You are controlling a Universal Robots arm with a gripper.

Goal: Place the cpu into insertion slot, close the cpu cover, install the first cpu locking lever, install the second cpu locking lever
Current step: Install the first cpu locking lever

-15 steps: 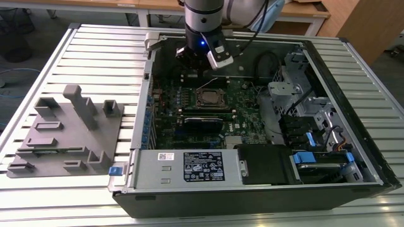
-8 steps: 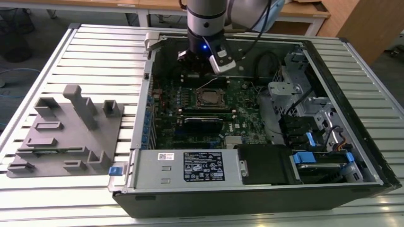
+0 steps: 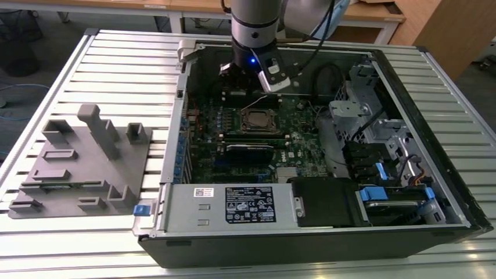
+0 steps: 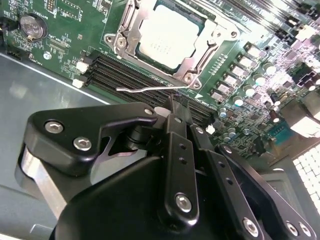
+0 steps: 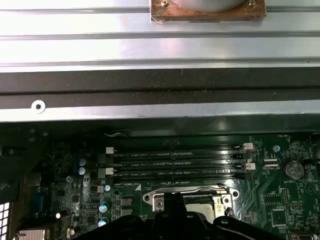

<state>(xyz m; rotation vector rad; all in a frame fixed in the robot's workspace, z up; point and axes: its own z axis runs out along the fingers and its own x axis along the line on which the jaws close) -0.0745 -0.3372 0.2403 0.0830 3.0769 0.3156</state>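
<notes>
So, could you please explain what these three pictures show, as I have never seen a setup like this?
This is one robot arm working inside an open computer case that lies on a slatted metal table. The exterior view comes from a camera standing off the arm. The two wrist views come from cameras riding on the arm, so the black shape in front of them is the robot's own hand.

On the green motherboard, the cpu sits in the insertion slot, and the cpu cover lies flat around it. A thin wire locking lever looks unlatched, right at the tip of the hand. The hand does not grip it.

A grey parts tray lies on the table at the exterior view's left.
</notes>
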